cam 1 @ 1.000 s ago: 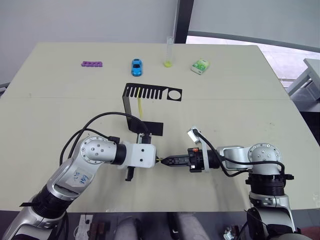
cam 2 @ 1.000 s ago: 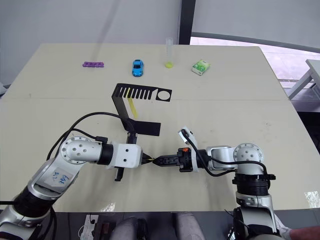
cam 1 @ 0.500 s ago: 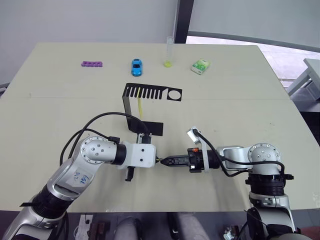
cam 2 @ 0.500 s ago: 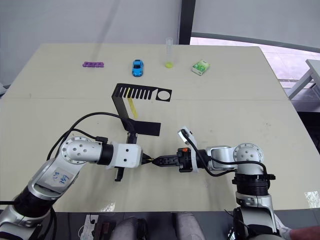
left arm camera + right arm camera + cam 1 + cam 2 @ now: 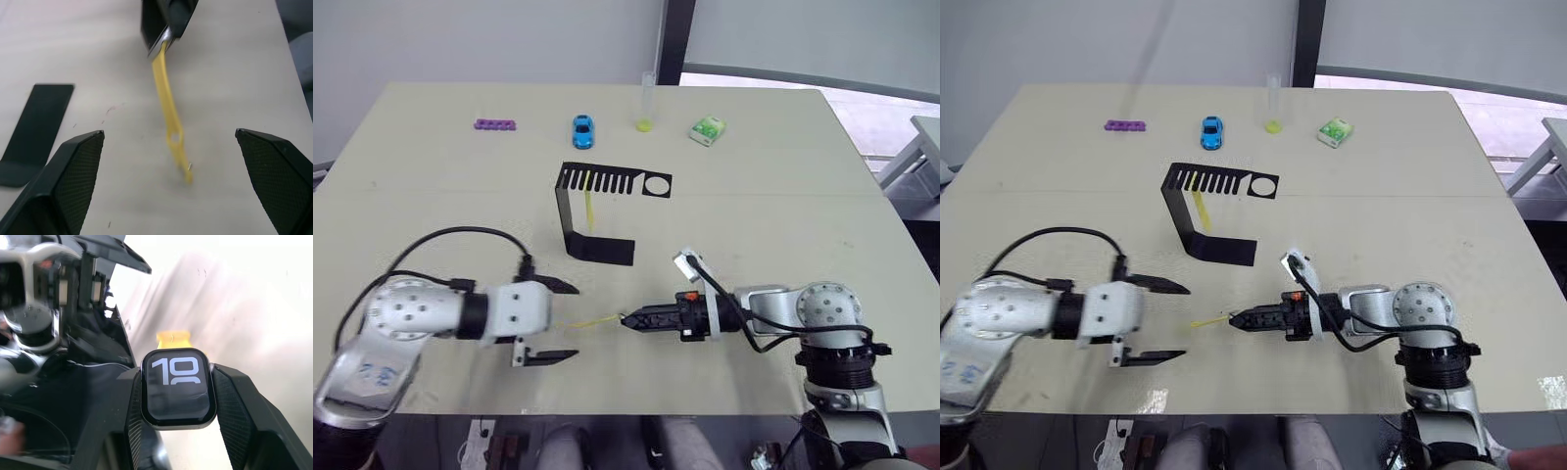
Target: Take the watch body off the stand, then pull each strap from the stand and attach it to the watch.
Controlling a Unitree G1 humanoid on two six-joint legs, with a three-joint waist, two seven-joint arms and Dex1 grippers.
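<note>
Our left hand (image 5: 551, 322) has released and backed off, fingers wide. One yellow strap (image 5: 590, 321) stays fixed to the watch body (image 5: 178, 387) — gripped by the right hand (image 5: 628, 319) near the stand (image 5: 597, 211). The second strap (image 5: 589, 203) remains hung there — next pull.
</note>
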